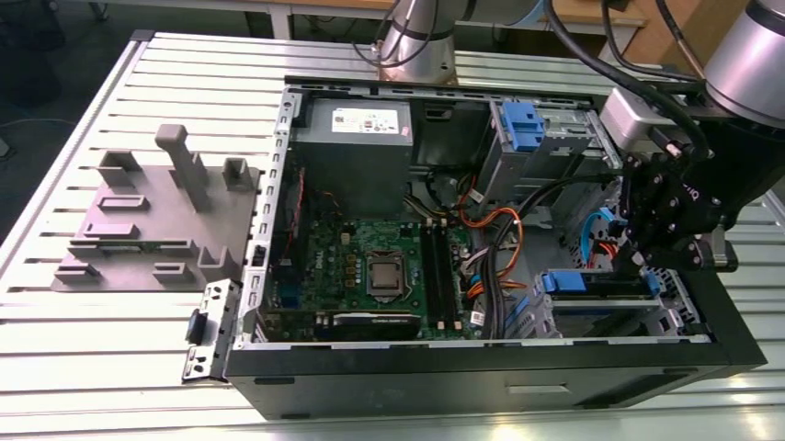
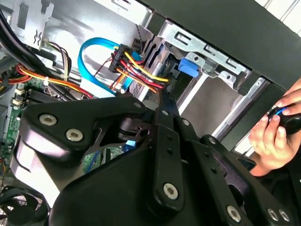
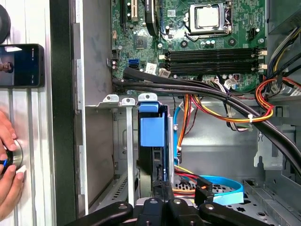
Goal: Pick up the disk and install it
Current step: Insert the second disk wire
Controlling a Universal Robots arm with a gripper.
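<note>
Disk [image 3: 153,136] sits upright in the case's drive bay [image 3: 123,141], directly beneath closed, empty jaws.

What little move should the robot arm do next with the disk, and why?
Probably a gentle push of the disk deeper into the drive bay: the gripper sits at the disk's near edge, and the disk stands edge-on between the bay's metal walls.

Slatted table [image 1: 110,101]: PC case [image 1: 491,377], grey fixture [image 1: 135,230].
</note>
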